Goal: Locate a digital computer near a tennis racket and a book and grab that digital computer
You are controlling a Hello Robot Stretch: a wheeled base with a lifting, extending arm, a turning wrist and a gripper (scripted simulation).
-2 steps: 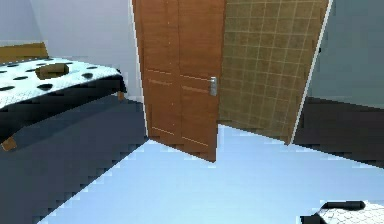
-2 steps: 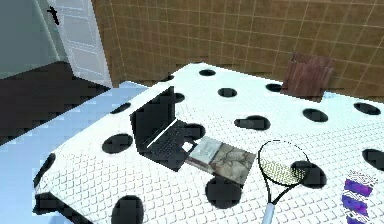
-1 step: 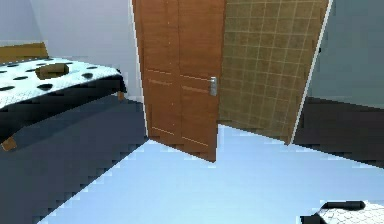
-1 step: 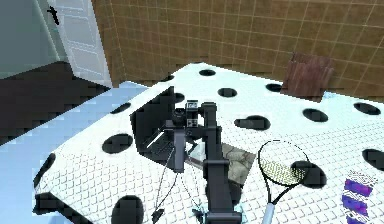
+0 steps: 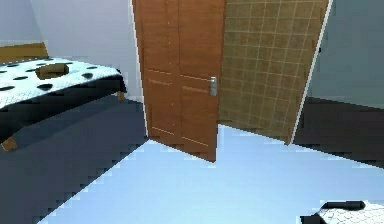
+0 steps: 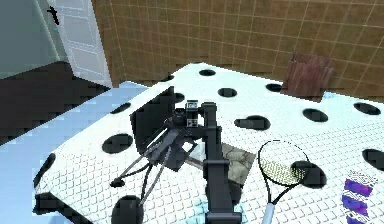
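Observation:
A dark laptop (image 6: pixel 152 116) stands with its lid raised on a bed with a white, black-spotted cover (image 6: pixel 250 100) in the arm side view. To its right lie a tennis racket (image 6: pixel 281 168) and a purple striped book (image 6: pixel 356 192). The arm's dark bar (image 6: pixel 217 175) rises from the bottom edge over the bed. The gripper (image 6: pixel 140 178) sits just below and beside the laptop, its thin fingers (image 6: pixel 128 172) slanting down to the left. With the laptop and bed behind it, I cannot tell whether it holds anything.
A brown object (image 6: pixel 307 74) lies at the bed's far side by a brown tiled wall (image 6: pixel 200 30); a white door (image 6: pixel 76 36) stands at the left. In the forward view, a wooden door (image 5: pixel 180 70) stands ajar; another spotted bed (image 5: pixel 50 85) is at the left.

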